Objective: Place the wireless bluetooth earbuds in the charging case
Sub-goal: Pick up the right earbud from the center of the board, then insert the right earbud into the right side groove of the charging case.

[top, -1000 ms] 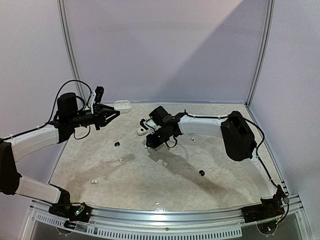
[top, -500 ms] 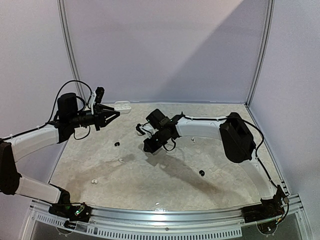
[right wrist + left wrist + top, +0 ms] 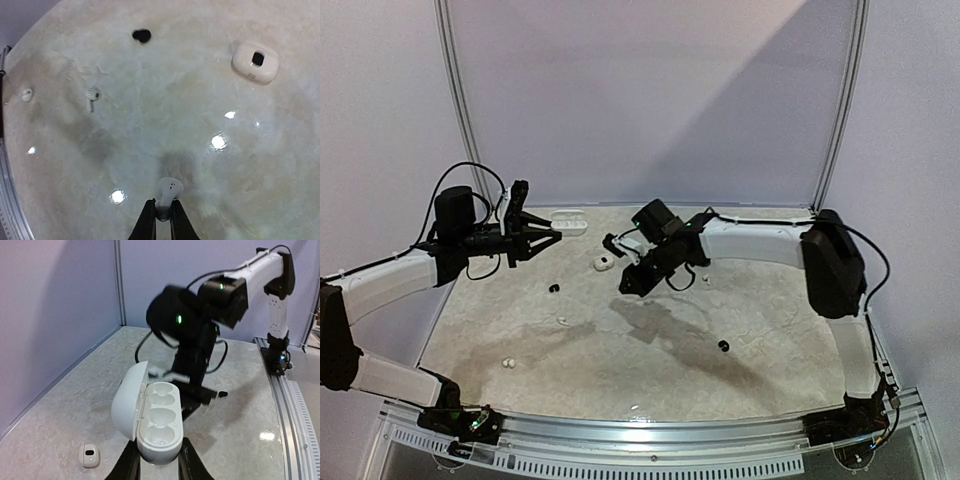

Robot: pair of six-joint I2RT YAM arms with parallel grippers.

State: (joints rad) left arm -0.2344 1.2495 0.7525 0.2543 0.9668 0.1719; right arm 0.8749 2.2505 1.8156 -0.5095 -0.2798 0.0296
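Note:
The white charging case (image 3: 157,422) hangs open above the table with its lid swung left and both wells empty. My left gripper (image 3: 159,462) is shut on its base; from above the case (image 3: 567,221) sticks out past that gripper (image 3: 552,238) at back left. My right gripper (image 3: 162,212) is shut on the stem of a white earbud (image 3: 169,192), held clear of the table. In the top view that gripper (image 3: 628,285) points down near mid-table, right of the case. Loose earbuds lie on the table: black (image 3: 142,35), white with stem (image 3: 91,95), white (image 3: 26,94).
A small closed white case (image 3: 255,61) lies on the table between the arms, seen from above too (image 3: 604,263). Another black earbud (image 3: 723,346) and a white one (image 3: 706,279) lie to the right. The right arm (image 3: 200,315) fills the space behind the open case.
My right gripper closed on the white earbud and rose off the table, shifting slightly right as the arm stretched out. The left gripper with the case shifted only slightly.

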